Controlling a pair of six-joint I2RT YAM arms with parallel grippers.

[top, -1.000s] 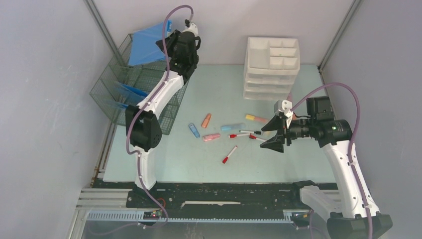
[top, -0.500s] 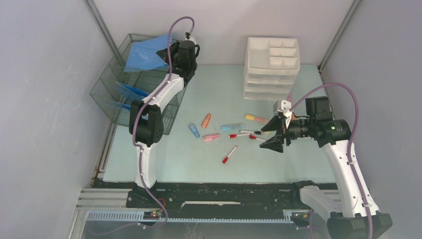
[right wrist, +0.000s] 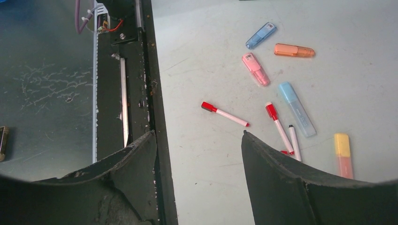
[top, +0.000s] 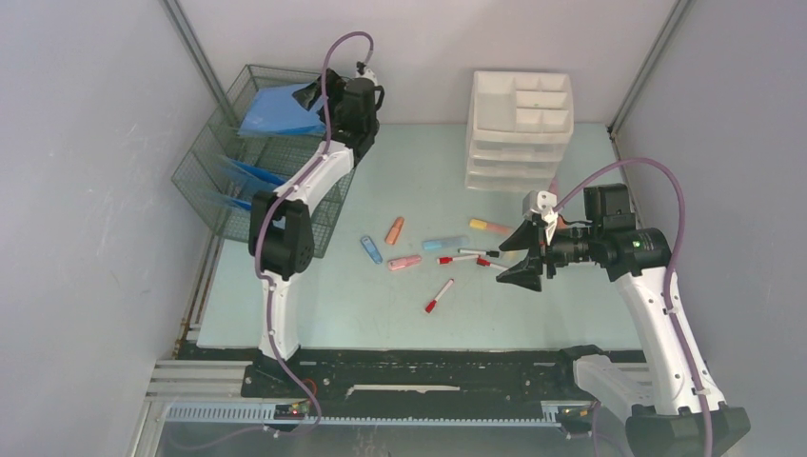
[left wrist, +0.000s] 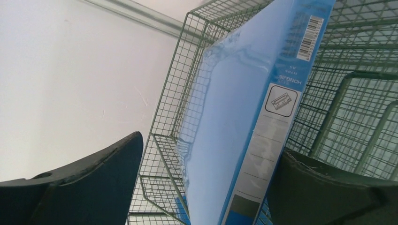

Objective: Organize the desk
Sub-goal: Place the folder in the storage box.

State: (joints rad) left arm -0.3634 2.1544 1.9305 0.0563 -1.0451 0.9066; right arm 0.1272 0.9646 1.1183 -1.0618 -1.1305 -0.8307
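Note:
The desk (top: 419,162) is a pale mint-green top. At its back left stands a wire rack (top: 238,181), and a blue folder (top: 271,109) rests tilted in its top tier. My left gripper (top: 309,100) is at the folder's near edge, open. In the left wrist view the folder (left wrist: 244,117) stands between the spread fingers of the gripper (left wrist: 211,143), with a wide gap to the left finger. My right gripper (top: 504,264) hovers open over the desk's right half, empty (right wrist: 198,133). Several pens and highlighters lie mid-desk, among them a red-capped marker (top: 439,296) (right wrist: 225,114).
A white drawer unit (top: 519,129) stands at the back right. Loose on the desk lie an orange highlighter (top: 394,230), a blue one (top: 371,249), a pink one (top: 404,262) and a yellow-orange one (top: 490,227). More blue folders sit lower in the rack. The black front rail (right wrist: 157,117) runs along the desk's front edge.
My left gripper carried the blue folder left and down into the rack's top tier, then its jaws opened off it. The right arm has not moved.

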